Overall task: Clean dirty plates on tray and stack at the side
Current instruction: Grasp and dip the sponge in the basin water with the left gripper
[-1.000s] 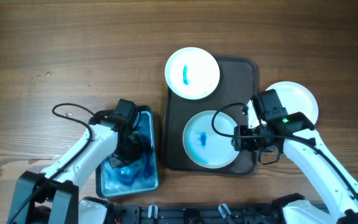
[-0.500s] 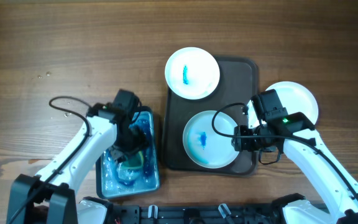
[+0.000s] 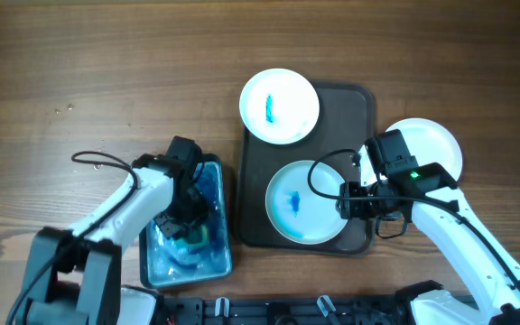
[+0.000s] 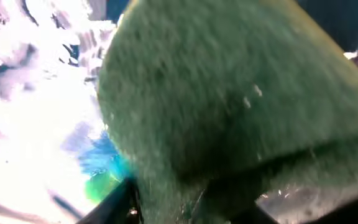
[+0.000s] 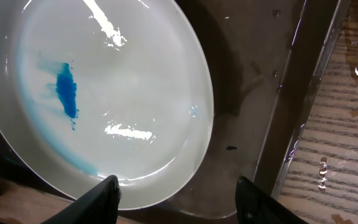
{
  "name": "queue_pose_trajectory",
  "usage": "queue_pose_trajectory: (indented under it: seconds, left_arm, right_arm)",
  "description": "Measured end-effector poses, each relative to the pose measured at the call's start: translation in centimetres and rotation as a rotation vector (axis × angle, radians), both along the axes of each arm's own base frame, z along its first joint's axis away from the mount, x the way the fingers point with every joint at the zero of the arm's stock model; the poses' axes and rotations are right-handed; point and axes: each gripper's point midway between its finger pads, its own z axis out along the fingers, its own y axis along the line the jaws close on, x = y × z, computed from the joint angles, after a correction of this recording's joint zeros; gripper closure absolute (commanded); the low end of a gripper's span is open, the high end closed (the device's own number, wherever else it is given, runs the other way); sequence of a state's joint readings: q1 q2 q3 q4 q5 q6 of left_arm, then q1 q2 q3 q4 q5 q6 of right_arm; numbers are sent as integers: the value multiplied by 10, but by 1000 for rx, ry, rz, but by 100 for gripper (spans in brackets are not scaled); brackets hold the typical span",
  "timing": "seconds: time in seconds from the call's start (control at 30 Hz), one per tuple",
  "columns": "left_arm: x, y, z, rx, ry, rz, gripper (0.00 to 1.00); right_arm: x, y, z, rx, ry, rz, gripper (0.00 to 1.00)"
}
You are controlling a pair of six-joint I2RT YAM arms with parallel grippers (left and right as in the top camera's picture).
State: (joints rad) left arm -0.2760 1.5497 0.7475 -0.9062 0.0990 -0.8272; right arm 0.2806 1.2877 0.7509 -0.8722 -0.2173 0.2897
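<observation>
On wooden table [image 3: 106,72]: dark tray [image 3: 361,99] holds two blue-smeared plates, near plate [image 3: 319,221] and far plate [image 3: 287,95]; clean plate [image 3: 436,144] sits right of tray. Blue-water basin [image 3: 188,266] left of tray. Left gripper [image 3: 186,226] clamped on green sponge [image 4: 229,93], down in basin. Right gripper [image 5: 178,190] fingers apart over near plate's rim. Soak well, lift clear of basin wall, wipe smear [image 5: 67,90] fully.

The tray wall [image 5: 297,106] crowds my right gripper [image 5: 178,191] beside the plate [image 5: 123,93]; bare table [image 5: 347,155] lies beyond it. The tub [image 3: 227,217] walls box in my left gripper [image 3: 186,226] and sponge [image 4: 229,93].
</observation>
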Motion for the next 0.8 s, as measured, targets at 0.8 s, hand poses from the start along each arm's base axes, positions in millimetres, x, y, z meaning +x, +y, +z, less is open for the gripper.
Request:
queue_pose_trajectory:
  seconds: [0.8]
  left_arm:
    - [66,-10,95,-49,-130,-207,96]
  right_arm:
    - [14,-21,1,17,-5,-159,32]
